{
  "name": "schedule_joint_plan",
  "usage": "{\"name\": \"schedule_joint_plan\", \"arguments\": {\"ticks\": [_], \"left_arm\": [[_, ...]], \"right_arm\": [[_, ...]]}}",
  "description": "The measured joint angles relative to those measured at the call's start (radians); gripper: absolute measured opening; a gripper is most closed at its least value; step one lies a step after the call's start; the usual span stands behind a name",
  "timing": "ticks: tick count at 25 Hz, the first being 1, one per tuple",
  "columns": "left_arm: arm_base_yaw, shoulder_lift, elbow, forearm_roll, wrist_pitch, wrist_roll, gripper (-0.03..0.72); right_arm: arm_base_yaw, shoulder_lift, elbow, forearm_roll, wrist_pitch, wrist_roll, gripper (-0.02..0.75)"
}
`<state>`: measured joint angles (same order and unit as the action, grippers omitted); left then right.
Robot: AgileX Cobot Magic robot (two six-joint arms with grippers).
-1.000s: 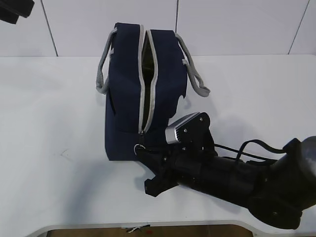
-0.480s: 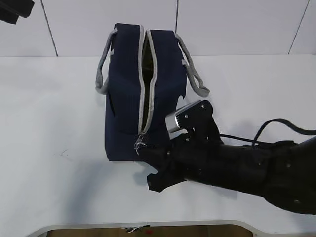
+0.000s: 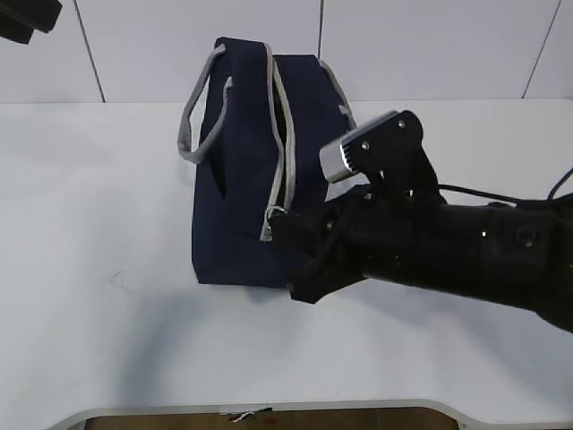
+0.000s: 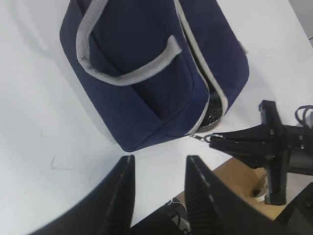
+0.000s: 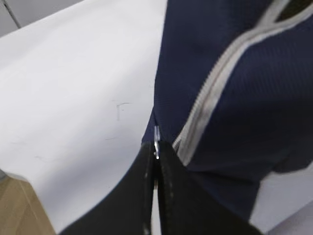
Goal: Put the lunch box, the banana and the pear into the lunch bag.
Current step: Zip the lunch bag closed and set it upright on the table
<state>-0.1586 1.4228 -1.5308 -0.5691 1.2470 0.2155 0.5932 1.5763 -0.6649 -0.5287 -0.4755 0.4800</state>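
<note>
The navy lunch bag [image 3: 233,179] stands on the white table, its grey zipper [image 3: 279,134] running along the top. My right gripper [image 3: 285,228] is at the bag's near end, shut on the small metal zipper pull [image 5: 156,139]. From the left wrist view the bag [image 4: 146,73] shows a gap near that end, with silvery lining [image 4: 212,110] inside. My left gripper [image 4: 160,159] hangs open and empty above the table, apart from the bag. The lunch box, the banana and the pear are out of view.
My right arm [image 3: 448,246] lies across the table's right front. The table's front edge [image 3: 269,408] is close below it, with brown floor [image 4: 234,176] beyond. A dark part of the left arm [image 3: 27,18] shows at the top left corner.
My right gripper has risen and moved away from the front edge with the zipper pull. The zipper gap looks narrower, and the bag's top has shifted and leaned.
</note>
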Motion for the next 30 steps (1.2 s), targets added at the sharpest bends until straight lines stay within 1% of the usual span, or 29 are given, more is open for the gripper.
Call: {"name": "schedule_joint_plan", "arguments": {"ticks": [5, 8, 13, 19, 24, 26, 28, 30], "left_arm": [[0.000, -0.001, 0.028, 0.028, 0.000, 0.000, 0.262], [0.000, -0.001, 0.078, 0.043, 0.000, 0.002, 0.262], [0.000, -0.002, 0.167, 0.065, -0.002, 0.048, 0.262], [-0.013, -0.002, 0.278, 0.079, -0.022, 0.182, 0.262], [-0.061, -0.002, 0.364, 0.079, -0.171, 0.298, 0.264], [-0.082, -0.002, 0.387, 0.075, -0.242, 0.311, 0.282], [-0.105, 0.002, 0.395, 0.064, -0.293, 0.328, 0.336], [-0.127, 0.015, 0.396, 0.026, -0.344, 0.359, 0.386]], "right_arm": [[0.000, -0.047, -0.089, -0.088, 0.108, 0.062, 0.017], [0.000, -0.051, -0.159, -0.159, 0.157, 0.128, 0.017], [0.000, -0.051, -0.281, -0.295, 0.237, 0.239, 0.017], [0.000, -0.046, -0.388, -0.471, 0.288, 0.412, 0.017], [0.000, -0.020, -0.425, -0.541, 0.286, 0.543, 0.017], [0.000, -0.012, -0.439, -0.564, 0.284, 0.583, 0.017], [0.000, -0.008, -0.450, -0.591, 0.284, 0.612, 0.017], [0.000, -0.006, -0.459, -0.621, 0.282, 0.643, 0.017]]}}
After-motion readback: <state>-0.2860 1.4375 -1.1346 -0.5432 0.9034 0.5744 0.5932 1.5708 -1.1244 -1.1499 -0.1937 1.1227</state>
